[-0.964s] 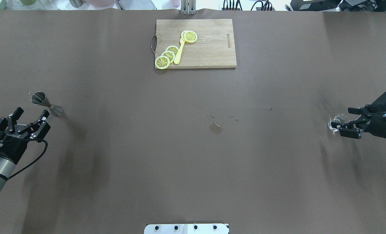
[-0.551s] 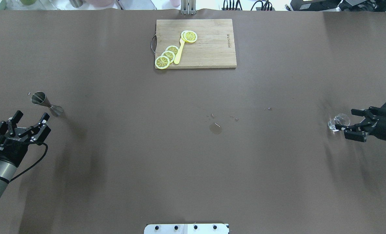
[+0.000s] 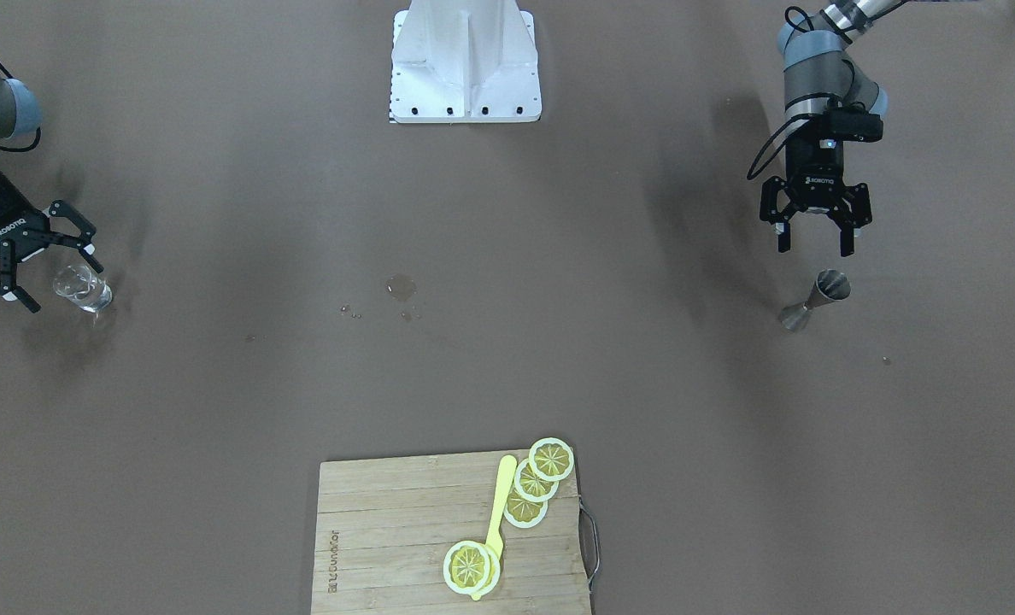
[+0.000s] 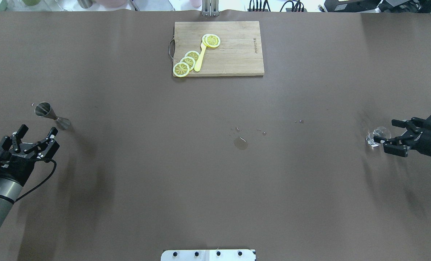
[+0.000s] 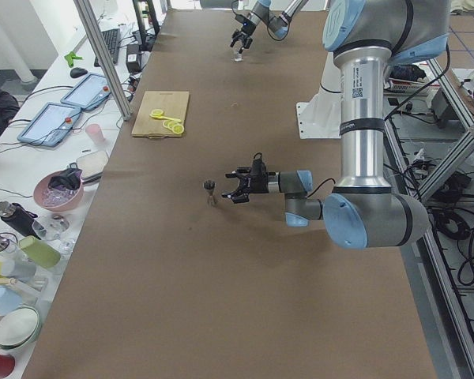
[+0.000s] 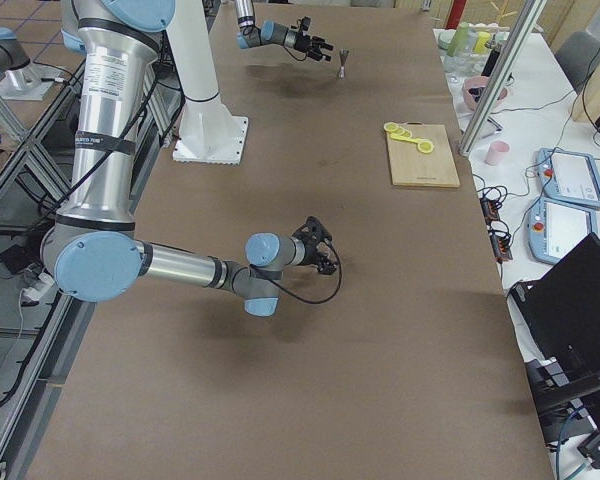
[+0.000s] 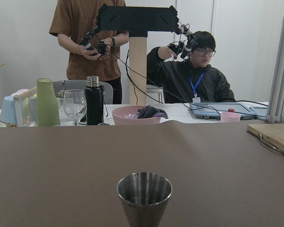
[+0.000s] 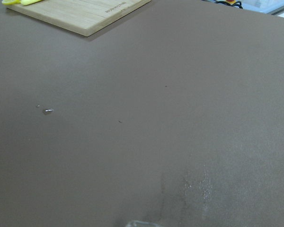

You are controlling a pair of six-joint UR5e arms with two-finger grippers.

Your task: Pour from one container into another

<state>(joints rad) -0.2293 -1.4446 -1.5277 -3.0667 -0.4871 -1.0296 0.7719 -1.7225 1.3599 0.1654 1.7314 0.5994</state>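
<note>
Flanking the white bolted base (image 3: 466,64), silver arms (image 3: 806,81) with pale-blue joint caps and black cables (image 3: 764,154) end in the black ROBOTIQ-lettered left gripper (image 3: 813,248) and right gripper (image 3: 65,286)

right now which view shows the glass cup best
The exterior front-facing view: the glass cup stands whole and unblocked at its left edge. Overhead shows it fainter; the side views, tiny or hidden; the right wrist view, only a rim sliver.
</note>
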